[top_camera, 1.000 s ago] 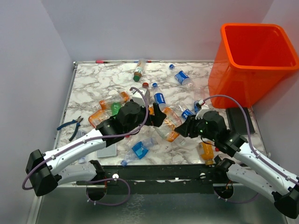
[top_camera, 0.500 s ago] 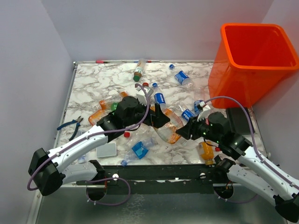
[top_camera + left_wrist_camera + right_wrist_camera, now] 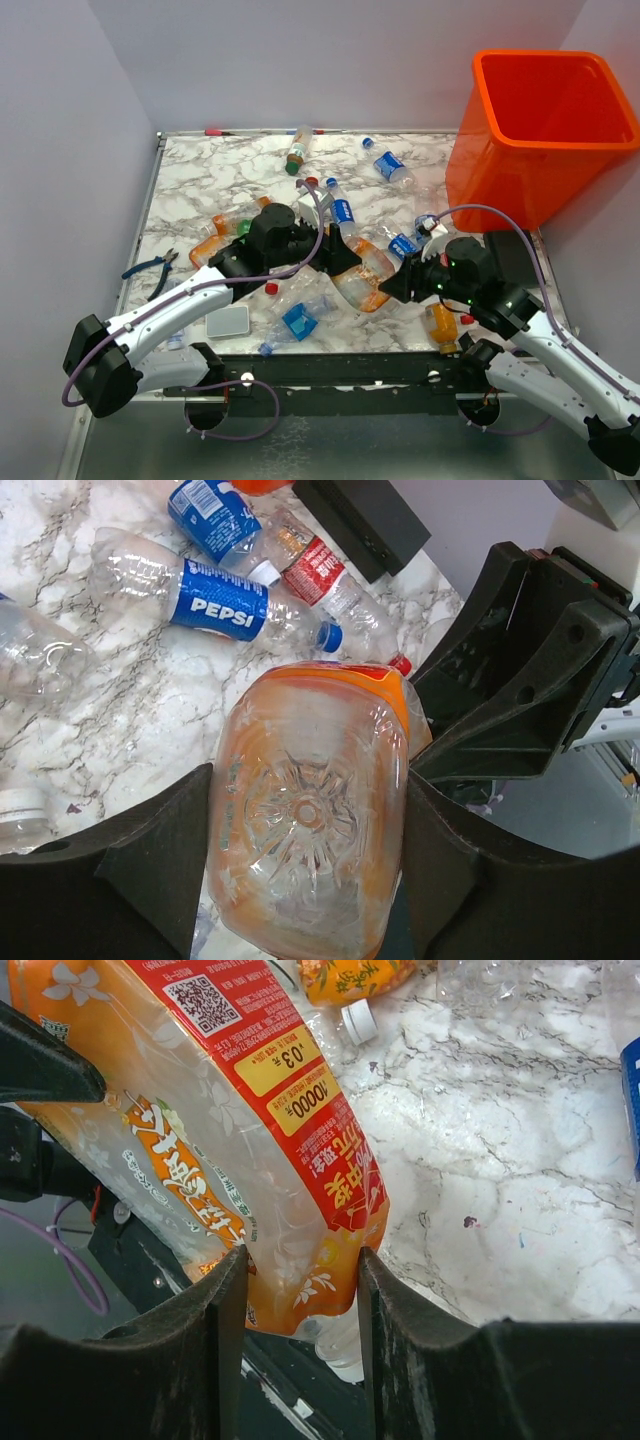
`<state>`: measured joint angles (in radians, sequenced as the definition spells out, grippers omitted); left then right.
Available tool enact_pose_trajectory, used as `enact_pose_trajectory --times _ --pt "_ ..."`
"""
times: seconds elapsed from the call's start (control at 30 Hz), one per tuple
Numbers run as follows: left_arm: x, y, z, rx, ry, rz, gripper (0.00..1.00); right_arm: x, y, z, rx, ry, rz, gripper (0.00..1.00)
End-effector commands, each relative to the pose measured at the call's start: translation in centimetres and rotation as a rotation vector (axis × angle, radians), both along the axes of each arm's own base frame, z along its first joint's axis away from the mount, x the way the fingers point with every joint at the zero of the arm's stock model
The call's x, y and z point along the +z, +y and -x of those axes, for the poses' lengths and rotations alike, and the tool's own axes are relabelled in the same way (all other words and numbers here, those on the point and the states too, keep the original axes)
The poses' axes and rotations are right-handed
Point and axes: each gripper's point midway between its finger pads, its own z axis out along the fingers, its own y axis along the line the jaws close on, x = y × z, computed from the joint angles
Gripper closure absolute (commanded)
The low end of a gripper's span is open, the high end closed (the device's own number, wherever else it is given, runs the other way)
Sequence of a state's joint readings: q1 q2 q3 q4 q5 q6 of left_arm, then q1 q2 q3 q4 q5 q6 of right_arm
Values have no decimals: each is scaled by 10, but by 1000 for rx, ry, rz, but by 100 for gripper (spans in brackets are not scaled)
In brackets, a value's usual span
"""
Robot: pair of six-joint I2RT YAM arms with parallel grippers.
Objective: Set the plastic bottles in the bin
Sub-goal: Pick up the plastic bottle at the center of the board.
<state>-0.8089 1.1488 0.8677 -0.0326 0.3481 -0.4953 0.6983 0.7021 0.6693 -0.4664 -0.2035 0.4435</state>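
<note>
A large clear bottle with an orange and red label (image 3: 360,275) hangs between my two grippers above the table's front middle. My left gripper (image 3: 335,262) is shut on its base end (image 3: 305,820), with the fingers (image 3: 150,870) pressed on both sides. My right gripper (image 3: 392,290) is shut on its neck end (image 3: 300,1260). Several other bottles lie scattered on the table, among them a Pepsi bottle (image 3: 342,212) (image 3: 220,600). The orange bin (image 3: 500,180) stands at the back right and looks empty.
Blue-handled pliers (image 3: 150,270) lie at the left edge and a grey pad (image 3: 228,320) at the front left. A black block (image 3: 515,260) sits in front of the bin. An orange bottle (image 3: 440,325) lies under the right arm. A crushed blue-labelled bottle (image 3: 298,320) lies near the front.
The left gripper has moved a little right and toward the front and closed on the big bottle. The right gripper has shifted a little and now grips its neck end.
</note>
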Motion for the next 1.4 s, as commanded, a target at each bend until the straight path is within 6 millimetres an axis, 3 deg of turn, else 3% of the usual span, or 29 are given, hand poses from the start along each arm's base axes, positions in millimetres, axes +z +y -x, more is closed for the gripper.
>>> enact_pose_trajectory --times 0.0,0.13,0.2,0.23,0.3,0.33,0.43,0.57,0.67,0.77,0.87,0.93,1.03,1.1,1.2,1.37 --pt "11 -21 43 -238 44 87 66 55 22 -6 78 -135 -134 74" --pt "14 -23 49 -281 42 102 80 62 25 -5 98 -143 -147 74" --pt "16 -23 51 -294 38 109 81 65 26 -4 106 -146 -151 74" --pt "17 -23 51 -293 36 111 74 67 26 -4 110 -149 -152 74" --pt "18 -23 51 -286 37 115 35 69 27 -4 115 -154 -154 74" --pt "19 -22 51 -286 35 116 25 70 27 -4 118 -157 -155 74" --pt "20 -21 52 -286 28 118 14 73 28 -1 134 -168 -158 74" --pt "19 -21 58 -321 34 119 13 81 29 3 155 -193 -188 74" --pt "18 -23 63 -364 41 127 25 84 31 4 170 -197 -192 74" --pt "21 -24 63 -365 33 132 56 86 32 4 180 -200 -190 73" --pt "28 -22 59 -342 2 142 80 89 30 4 175 -199 -181 61" --pt "36 -21 55 -310 -30 155 89 94 28 4 167 -204 -180 49" --pt "52 -16 45 -237 -79 184 98 106 24 3 144 -217 -183 25" --pt "66 -13 41 -195 -107 222 100 121 20 2 121 -241 -192 15" --pt "90 -7 37 -129 -149 302 100 148 14 0 83 -292 -220 8" --pt "141 19 24 50 -232 484 100 196 2 -5 -22 -390 -352 7"
